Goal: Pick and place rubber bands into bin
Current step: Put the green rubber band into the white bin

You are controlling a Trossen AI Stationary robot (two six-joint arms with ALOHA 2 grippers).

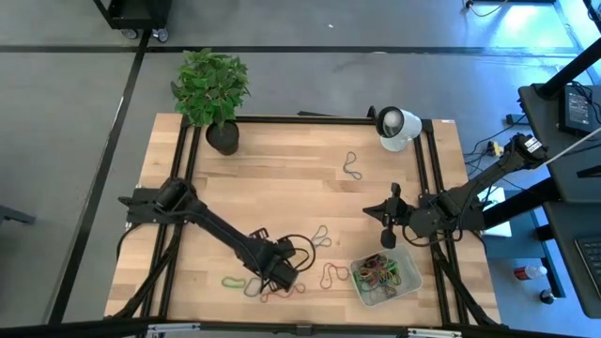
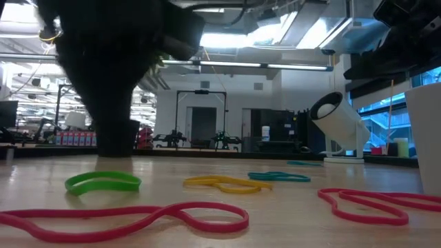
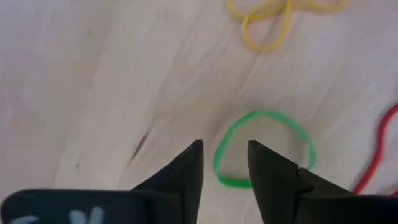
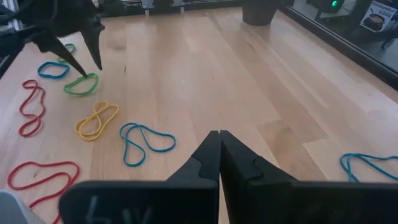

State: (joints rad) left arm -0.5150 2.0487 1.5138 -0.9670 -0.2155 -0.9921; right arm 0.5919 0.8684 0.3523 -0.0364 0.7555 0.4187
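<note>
The bin [image 1: 386, 278] sits at the near right corner of the bench [image 1: 282, 178] and it's already got a tangled heap of rubber bands in it, green, orange, red and tan all mixed. No readable writing on anything I can see; there are some pale marks on the left wrist housing but I can't make them out.

My left gripper [image 3: 225, 163] is down low over the near edge of the bench with its fingers apart, tips just short of the green band [image 3: 263, 148], which lies flat on the wood, not held, one side of the loop lined up with the gap. A yellow band [image 3: 273, 18] lies a bit past it and a red band [image 3: 376, 149] off to one side.

My right gripper [image 4: 219, 149] hangs above the bench just behind the bin, fingers pressed together, holding nothing. More loose bands ahead of it: a blue band [image 4: 142, 142], another red band [image 4: 30, 107]. At the far edge there's a potted plant [image 1: 212, 92] and a white round camera-like device [image 1: 398, 127].
</note>
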